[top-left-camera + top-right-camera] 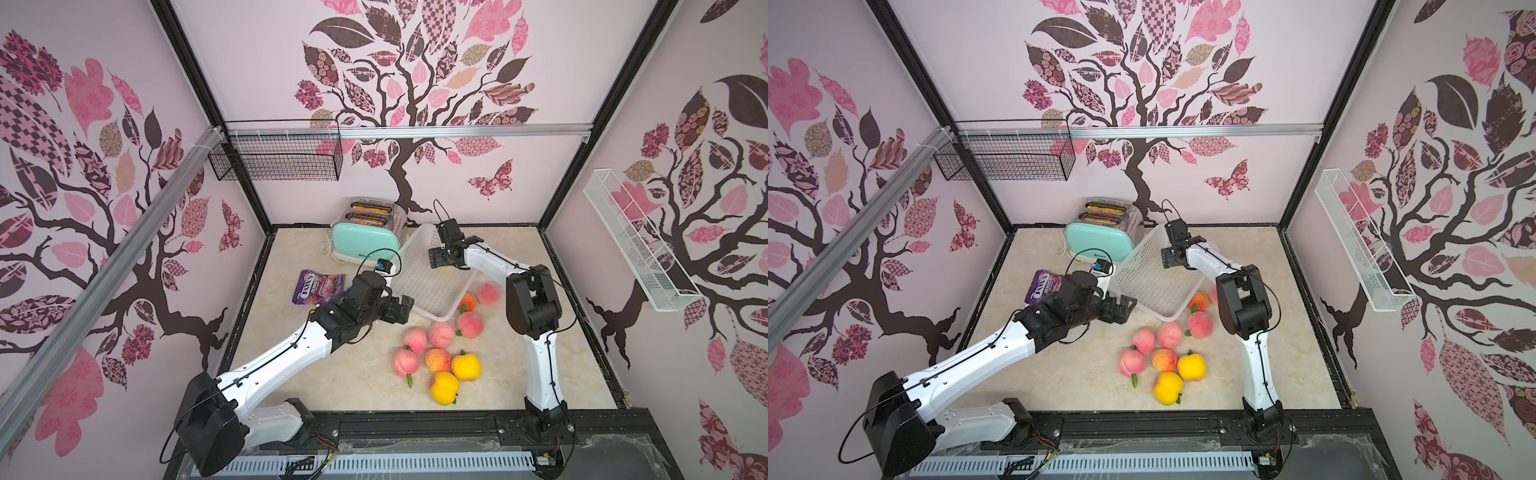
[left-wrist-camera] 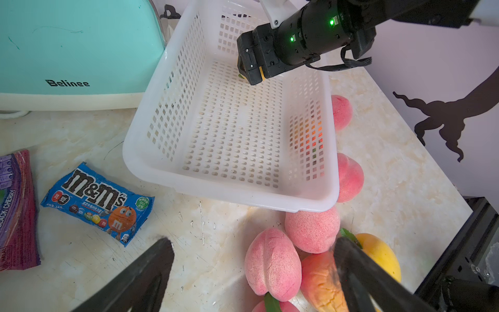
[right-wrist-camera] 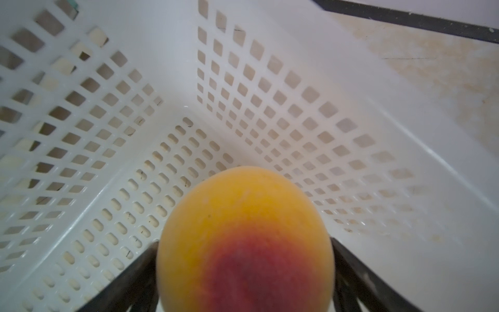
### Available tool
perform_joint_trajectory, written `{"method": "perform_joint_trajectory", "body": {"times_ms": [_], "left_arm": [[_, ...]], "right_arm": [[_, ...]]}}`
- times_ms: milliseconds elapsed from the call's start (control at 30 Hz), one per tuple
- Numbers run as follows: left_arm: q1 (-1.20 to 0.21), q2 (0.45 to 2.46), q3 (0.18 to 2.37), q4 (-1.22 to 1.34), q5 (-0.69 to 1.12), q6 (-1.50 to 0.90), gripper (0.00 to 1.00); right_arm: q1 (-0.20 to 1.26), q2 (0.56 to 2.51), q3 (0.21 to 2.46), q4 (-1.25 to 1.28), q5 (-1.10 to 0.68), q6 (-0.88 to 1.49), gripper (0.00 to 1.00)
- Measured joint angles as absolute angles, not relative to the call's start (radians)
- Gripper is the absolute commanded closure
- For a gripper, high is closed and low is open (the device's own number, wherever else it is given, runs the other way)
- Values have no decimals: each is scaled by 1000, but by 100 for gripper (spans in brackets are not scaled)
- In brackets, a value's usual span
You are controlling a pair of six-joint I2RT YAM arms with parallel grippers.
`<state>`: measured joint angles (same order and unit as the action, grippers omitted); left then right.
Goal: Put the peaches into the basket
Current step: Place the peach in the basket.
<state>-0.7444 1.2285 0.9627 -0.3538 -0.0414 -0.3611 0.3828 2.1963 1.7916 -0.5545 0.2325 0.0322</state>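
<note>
We see the white basket (image 1: 419,286), perforated on walls and floor, standing upright and turned at an angle on the table (image 1: 332,374). Over its floor, toward 12 o'clock from its middle, a yellow peach (image 3: 243,205) with a red blush sits in the right gripper (image 3: 244,241), whose fingers (image 3: 140,270) touch both its sides. Nine more peaches (image 1: 441,334) lie outside. An orange peach (image 1: 468,302) and a pink peach (image 1: 488,293) are just beside the wall at 4 o'clock, another pink is at 5 o'clock, and six cluster at 6 o'clock.
</note>
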Motion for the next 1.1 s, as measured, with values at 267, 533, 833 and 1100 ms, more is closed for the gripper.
{"method": "perform_joint_trajectory", "body": {"times_ms": [267,533,833,1100], "left_arm": [[-744,1214,963,-360,-49,-358,3],[-744,1209,962,-386,-61,-343,3],[-770,1201,975,-471,-117,-310,3],[-881,1192,1003,-530,-186,-294,3]], "right_arm": [[383,2199,1819,-576,235,18,5],[383,2179,1819,-601,239,4,5],[384,1982,1740,-612,245,-9,3],[390,1748,1540,-617,250,-9,2]]}}
